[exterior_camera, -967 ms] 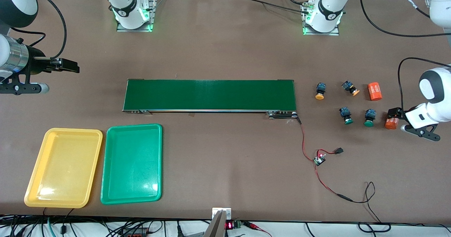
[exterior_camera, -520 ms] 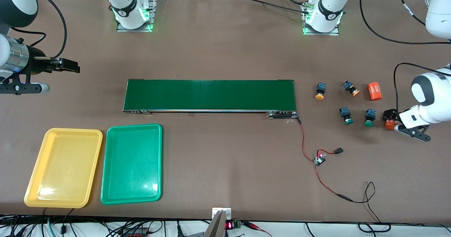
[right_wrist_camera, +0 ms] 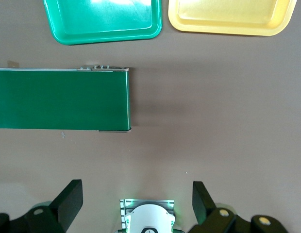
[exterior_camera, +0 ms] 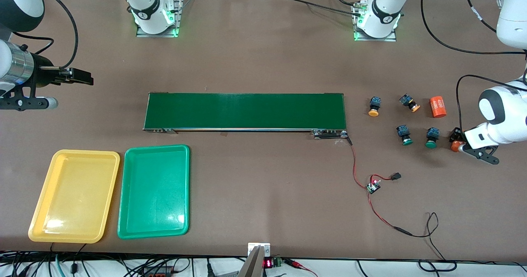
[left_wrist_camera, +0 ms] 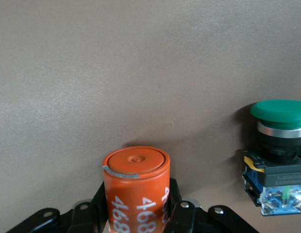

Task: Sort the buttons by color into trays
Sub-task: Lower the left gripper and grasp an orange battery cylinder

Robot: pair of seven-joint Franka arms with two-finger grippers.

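Here, nearest the front camera:
Yellow tray [exterior_camera: 74, 196]: on the table [exterior_camera: 263, 63] at the right arm's end, touching or just beside the green one.
Green tray [exterior_camera: 153, 191]: beside it, toward the middle.
Green-capped buttons [exterior_camera: 404, 134]: two in a row at the left arm's end, caps toward the front camera; one [left_wrist_camera: 279, 155] stands near the left end effector.
Left end effector [left_wrist_camera: 137, 216]: low at the table, fingers clenched on an orange cylinder [left_wrist_camera: 136, 189] marked "468".
Conveyor belt [exterior_camera: 245, 111]: long, dark green, midway across the table.
Orange-capped buttons [exterior_camera: 374, 106]: two, farther than the green pair.
Second orange cylinder [exterior_camera: 438, 106]: beside them.
Right end effector [right_wrist_camera: 137, 201]: waits aloft, fingers spread wide, gripping nothing.
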